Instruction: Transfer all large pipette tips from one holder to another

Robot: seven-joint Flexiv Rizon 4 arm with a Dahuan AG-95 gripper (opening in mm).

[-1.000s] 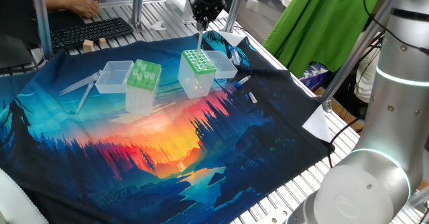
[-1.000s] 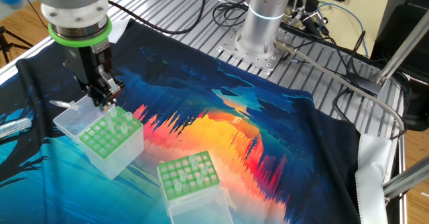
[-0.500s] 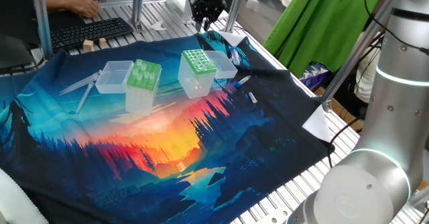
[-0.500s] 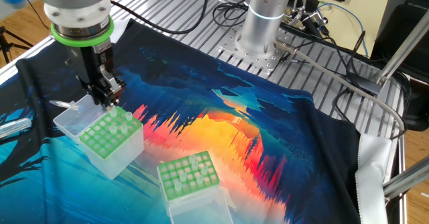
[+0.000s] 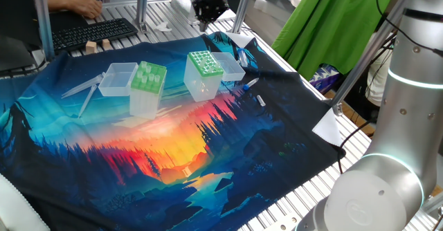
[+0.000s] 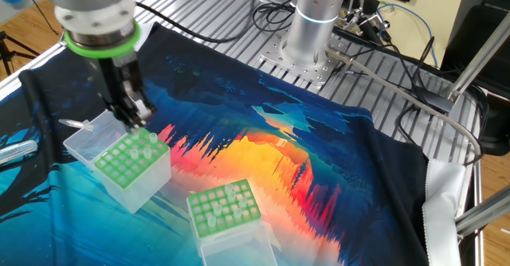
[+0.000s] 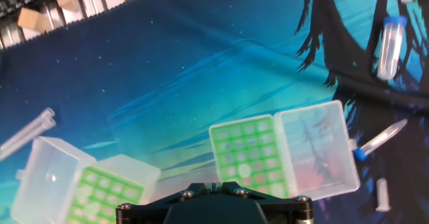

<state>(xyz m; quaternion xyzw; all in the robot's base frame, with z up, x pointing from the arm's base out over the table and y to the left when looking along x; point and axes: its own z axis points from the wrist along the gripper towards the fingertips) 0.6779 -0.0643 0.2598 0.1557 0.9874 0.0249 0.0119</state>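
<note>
Cloth (image 5: 173,141) under two green-topped holders, dotted one (image 5: 203,72) with tips (image 6: 148,140) below gripper (image 6: 135,116), plain one (image 5: 147,86) apart beside it; gripper jaws closed, holding nothing, hanging above dotted holder.

A slatted metal table (image 5: 173,10) carries a printed cloth (image 5: 159,155) showing a sunset forest in blue, teal and orange. At the far edge a black keyboard (image 5: 93,32) sits beside 2 small wooden blocks (image 5: 97,46). A bright green fabric (image 5: 339,23) hangs behind upright metal poles (image 5: 43,20), and black cables (image 6: 398,83) trail over the slats
</note>
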